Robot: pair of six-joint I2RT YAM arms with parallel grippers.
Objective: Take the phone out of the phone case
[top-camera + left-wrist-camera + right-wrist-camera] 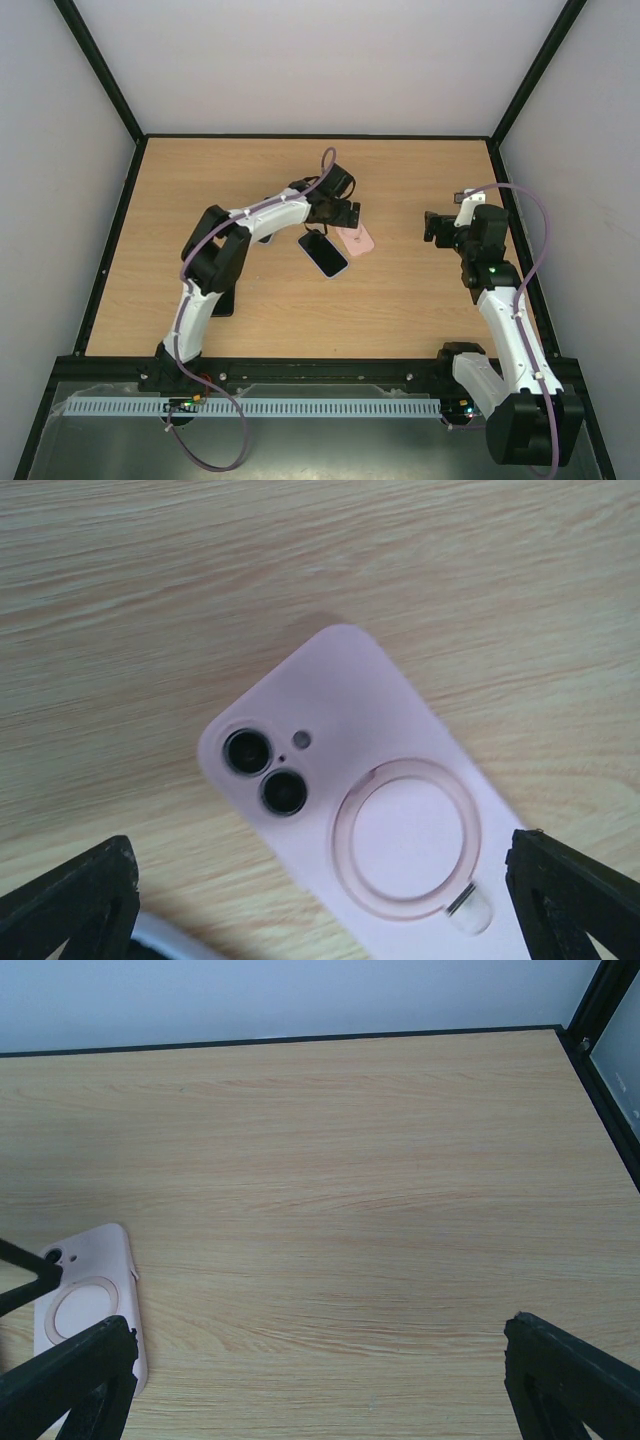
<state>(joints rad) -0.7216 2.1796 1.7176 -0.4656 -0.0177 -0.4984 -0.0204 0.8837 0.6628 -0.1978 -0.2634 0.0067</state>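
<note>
Dark flat item (pixel 222 300) on the table, partly under the left arm. Farther: phone (pixel 323 253), screen up, just beside pink phone case (pixel 356 240), back up. Left gripper (pixel 343 213) over the case, fingers apart. Right gripper (pixel 432 228) spread wide, well apart.

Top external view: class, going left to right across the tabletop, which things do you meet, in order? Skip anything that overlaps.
phone → pink case → right gripper. The left gripper is left out, since it overlaps the phone and case.
</note>
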